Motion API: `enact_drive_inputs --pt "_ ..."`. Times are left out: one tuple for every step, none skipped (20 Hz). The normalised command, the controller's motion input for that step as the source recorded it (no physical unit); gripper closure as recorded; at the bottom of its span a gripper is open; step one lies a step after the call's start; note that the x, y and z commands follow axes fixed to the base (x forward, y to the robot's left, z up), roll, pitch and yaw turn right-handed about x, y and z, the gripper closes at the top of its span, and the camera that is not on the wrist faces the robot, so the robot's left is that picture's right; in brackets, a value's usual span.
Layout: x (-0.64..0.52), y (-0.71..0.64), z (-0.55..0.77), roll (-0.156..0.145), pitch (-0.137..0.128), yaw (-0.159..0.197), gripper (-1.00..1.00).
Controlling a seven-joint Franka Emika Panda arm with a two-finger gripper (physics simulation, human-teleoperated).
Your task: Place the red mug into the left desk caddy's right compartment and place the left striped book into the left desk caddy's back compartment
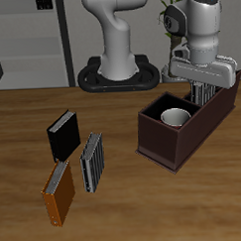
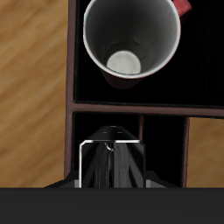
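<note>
Inside long dark maroon-brown left desk caddy (image 1: pixel 153 141), small red mug (image 1: pixel 175 117) sits; gripper (image 1: pixel 202 90) clamps thin grey striped book (image 2: pixel 112 156) above back compartment; may snag divider.

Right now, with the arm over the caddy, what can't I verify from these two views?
- Grip: both views show the gripper's fingers clamping the striped book, but not how firmly.
- Book's lower end: hidden behind the left desk caddy wall, exterior view.
- Red mug: handle cut off by the wrist view's edge.
</note>
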Motion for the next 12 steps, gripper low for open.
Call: enact_drive_inputs --pt "0.01 0.16 -0.25 0.034 0.035 0.022 1.00" --pt "0.05 0.08 -0.18 0.033 0.047 -0.030 1.00" --pt "0.02 0.03 -0.05 0.013 0.022 -0.012 1.00" --pt "0.01 -0.01 -0.07 0.003 -0.015 0.029 1.00" --pt "0.06 -0.04 -0.15 -0.037 0.053 -0.027 1.00" --pt "0.04 -0.02 -0.07 0.020 0.025 -0.019 1.00" --pt "0.00 -0.07 -0.15 0.009 0.069 -0.078 1.00" --pt "-0.03 0.06 -0.10 0.106 0.061 -0.084 -1.00" --pt "0.02 -0.06 0.02 -0.035 0.005 0.067 -1.00" --pt "-0.07 -0.03 -0.02 -0.004 0.001 0.007 -1.00" --pt "-0.01 0.00 -0.01 0.013 0.028 -0.005 -1.00" --pt "0.01 0.04 -0.03 0.033 0.029 -0.003 -1.00"
